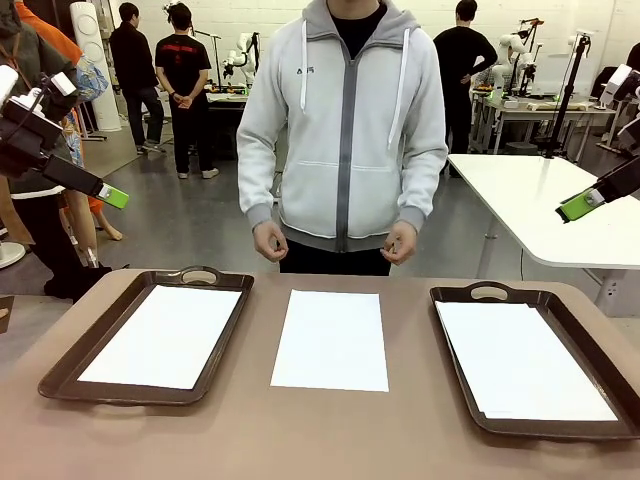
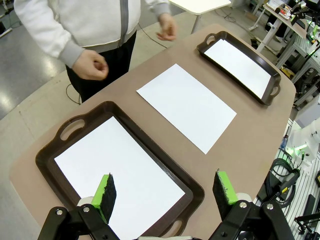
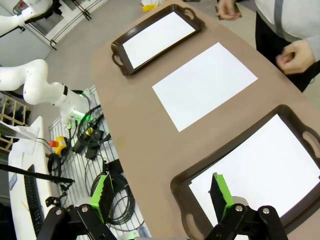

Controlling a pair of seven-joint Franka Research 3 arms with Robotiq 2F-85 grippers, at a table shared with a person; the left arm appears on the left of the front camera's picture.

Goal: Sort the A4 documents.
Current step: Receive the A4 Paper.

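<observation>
On the brown surface lie two dark brown handled trays with one loose A4 sheet flat between them, touching neither. Left tray holds a white sheet that covers most of its floor, square to the rim. Right tray holds white paper too; a faint second edge shows at its near-left side, so more than one sheet may be stacked there, though I cannot tell for sure.

Across the surface stands a person in a light grey zip hoodie, one hand and the other hand loosely curled at waist level above the far edge, touching nothing.

Left claw hangs high above the left tray, its green-padded fingers spread wide and holding nothing. Right claw hangs likewise over the near end of the right tray, spread wide and empty.

Behind is a workshop with a grey floor, a white table, other people standing, and cables beside the surface.
</observation>
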